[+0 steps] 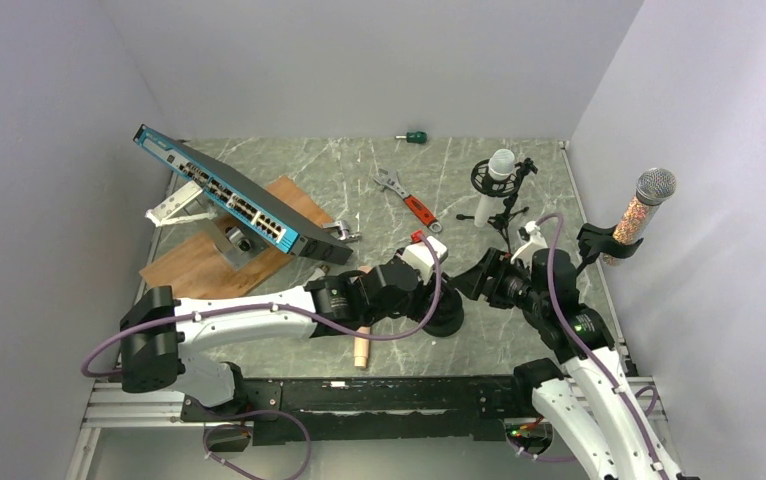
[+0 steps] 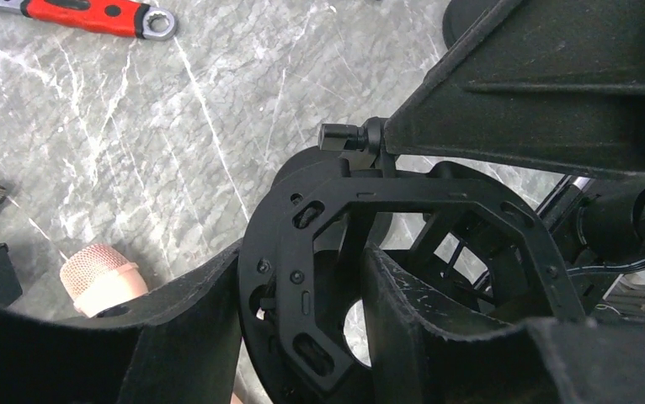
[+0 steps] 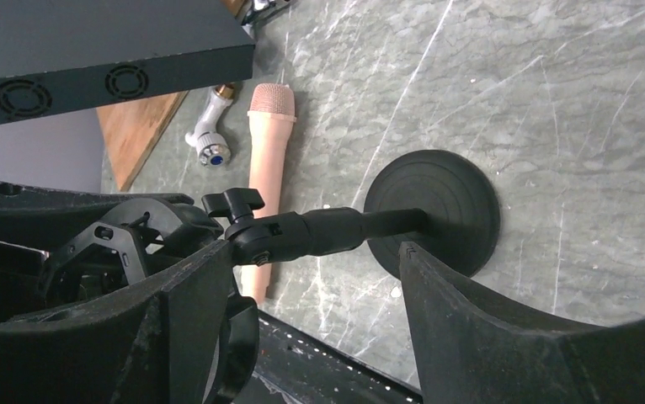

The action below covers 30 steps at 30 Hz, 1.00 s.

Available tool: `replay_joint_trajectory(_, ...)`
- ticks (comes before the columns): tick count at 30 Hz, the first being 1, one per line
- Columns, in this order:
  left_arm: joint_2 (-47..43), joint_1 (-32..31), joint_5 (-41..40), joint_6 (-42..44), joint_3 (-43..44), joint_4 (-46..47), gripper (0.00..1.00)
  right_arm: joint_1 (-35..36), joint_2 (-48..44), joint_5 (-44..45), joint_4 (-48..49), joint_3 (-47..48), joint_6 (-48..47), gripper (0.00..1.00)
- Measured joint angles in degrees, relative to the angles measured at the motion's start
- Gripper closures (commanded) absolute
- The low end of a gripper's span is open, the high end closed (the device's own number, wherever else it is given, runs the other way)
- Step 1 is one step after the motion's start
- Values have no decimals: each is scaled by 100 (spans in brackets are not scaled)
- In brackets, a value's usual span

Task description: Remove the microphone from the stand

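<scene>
Microphone (image 3: 264, 168) is seen off the stand (image 3: 327, 231), lying flat on the table (image 3: 555, 84) just beside the stand's round base (image 3: 433, 210), on the left-arm side. Peach-pink body, slightly tapered, with a pink mesh head of the same tone. Long axis runs roughly front to back: head is pointed away from the near edge, tail toward it. In the top view only the tail end is shown; the rest is covered by the left arm.

Left gripper (image 2: 302, 252) is set astride the rim of the black shock-mount ring (image 2: 403, 198), one finger outside and one inside. Whether it is clamped cannot be told, as the contact is shadowed.

Right gripper (image 3: 315, 248) is spread wide, with the stand's pole lying across its fingertips; nothing is held.
</scene>
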Motion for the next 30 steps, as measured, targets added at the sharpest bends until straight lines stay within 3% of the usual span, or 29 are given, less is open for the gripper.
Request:
replay_joint_trajectory(7, 13, -2, 46, 35, 33, -39, 28, 2, 243, 68, -411, 372, -221, 15)
replay_joint_trajectory(16, -22, -2, 127, 221, 323, -278, 30, 2, 588, 133, -859, 1593, -564, 10)
replay_joint_trajectory(30, 96, -13, 81, 341, 540, -444, 77, 2, 87, 459, -1145, 2369, -638, 7)
